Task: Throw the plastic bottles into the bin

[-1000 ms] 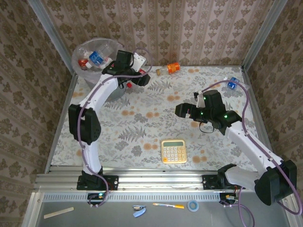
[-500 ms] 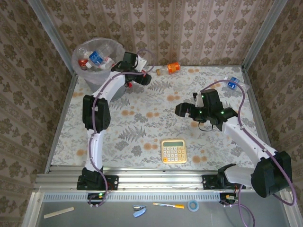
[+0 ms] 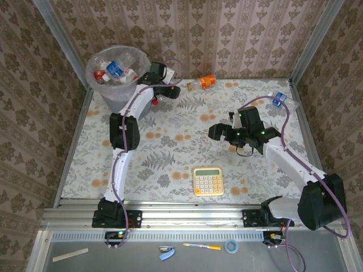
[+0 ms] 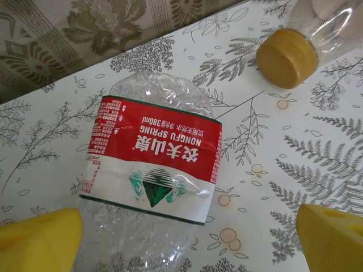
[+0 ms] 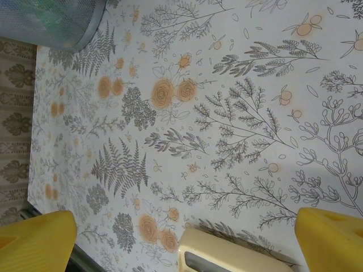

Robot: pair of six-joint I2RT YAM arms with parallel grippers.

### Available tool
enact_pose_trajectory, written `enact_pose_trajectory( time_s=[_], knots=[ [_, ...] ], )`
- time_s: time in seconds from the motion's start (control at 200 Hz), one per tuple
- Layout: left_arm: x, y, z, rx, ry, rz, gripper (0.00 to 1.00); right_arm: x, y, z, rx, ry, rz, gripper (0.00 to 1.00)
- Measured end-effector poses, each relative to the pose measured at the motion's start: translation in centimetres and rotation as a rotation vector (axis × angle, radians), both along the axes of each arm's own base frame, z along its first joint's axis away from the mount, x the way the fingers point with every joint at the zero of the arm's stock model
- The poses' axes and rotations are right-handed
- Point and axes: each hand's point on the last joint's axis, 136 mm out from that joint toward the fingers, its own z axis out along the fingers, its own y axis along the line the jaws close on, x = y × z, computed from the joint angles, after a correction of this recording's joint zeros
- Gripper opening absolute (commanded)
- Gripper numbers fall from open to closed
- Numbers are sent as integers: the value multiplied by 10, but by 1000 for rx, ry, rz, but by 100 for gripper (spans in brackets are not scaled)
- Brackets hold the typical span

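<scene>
- The right hand (image 3: 218, 132) hangs released, well to the right of the bin (image 3: 113, 97) and nearer the robot than it. In its wrist view the yellow fingertips (image 5: 34, 241) stand wide apart, with nothing between them but patterned tabletop (image 3: 170, 164) and a corner of the calculator (image 3: 207, 181).
- The left hand (image 3: 165, 90) sits low just to the right of the bin, also released. Its fingers (image 4: 39, 238) are spread to either side of the red-labelled bottle (image 4: 153, 170), which lies crushed on its side on the tabletop.
- The wrist view cuts off the lower body of that bottle, so I cannot tell whether either finger already touches it; probably not.
- The step in hand looks like the grasp of the red-labelled bottle, lined up but not yet made.
- The next move calls for settling the fingers around the label band, where the crumpled plastic is widest, and clenching gently. Then comes a lift and a short swing left over the bin's rim before letting go.
- The orange-capped bottle (image 3: 201, 83) lies farther right of the bin, against the back wall.
- The blue-labelled bottle (image 3: 279, 100) lies far to the right of the bin, in the far corner, and would suit the right hand better.
- Inside the bin, several discarded bottles (image 3: 113, 71) rest in the liner.
</scene>
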Motion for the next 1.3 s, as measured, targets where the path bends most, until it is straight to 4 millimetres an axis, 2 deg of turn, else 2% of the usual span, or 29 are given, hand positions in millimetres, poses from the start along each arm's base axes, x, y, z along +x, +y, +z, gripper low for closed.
enact_pose_trajectory(
  time_s=[0.09,0.285,0.425,0.51,0.89,1.06,1.185,1.3],
  knots=[
    [-3,3,-13,13,35,7,97,2,1,0,6,-6,2,100],
    [-10,7,-22,20,78,11,91,3,4,-1,16,-2,9,100],
    [-27,9,-48,30,158,3,87,5,5,2,23,-14,12,100],
    [-40,9,-65,44,207,-2,80,5,5,2,24,-16,12,100],
    [-71,-3,-46,5,216,-19,51,-1,3,5,30,-30,10,100],
    [-73,-8,-38,-11,190,-33,50,-4,2,9,34,-43,8,100],
    [-88,-4,-32,-15,189,-38,50,-5,1,9,34,-47,7,100],
    [-104,-5,-14,-32,162,-53,50,-6,0,11,36,-53,4,100]
  ],
)
